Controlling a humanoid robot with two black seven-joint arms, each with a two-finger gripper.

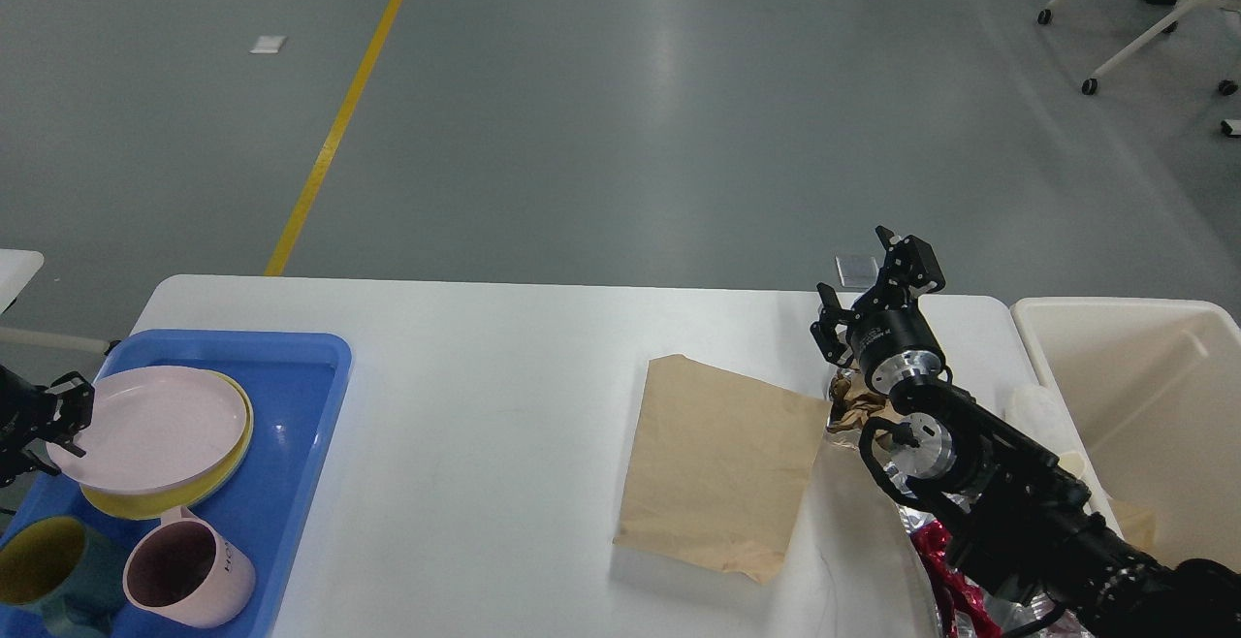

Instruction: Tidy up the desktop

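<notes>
The white desktop (485, 376) fills the lower view. A flat brown paper bag (722, 463) lies right of its middle, with crumpled brown paper (853, 407) and a red and silver wrapper (933, 560) beside it, partly hidden by my right arm. My right gripper (870, 287) is open and empty above the far right of the desktop. My left gripper (60, 415) is at the left edge, half open at the rim of a pink plate (155, 420) that rests nearly flat on a yellow plate (208, 485).
A blue tray (301, 366) on the left holds the plates, a pink mug (189, 570) and a teal mug (44, 565). A cream bin (1134, 396) stands off the desktop's right end, with a white crumpled item (1035, 410) beside it.
</notes>
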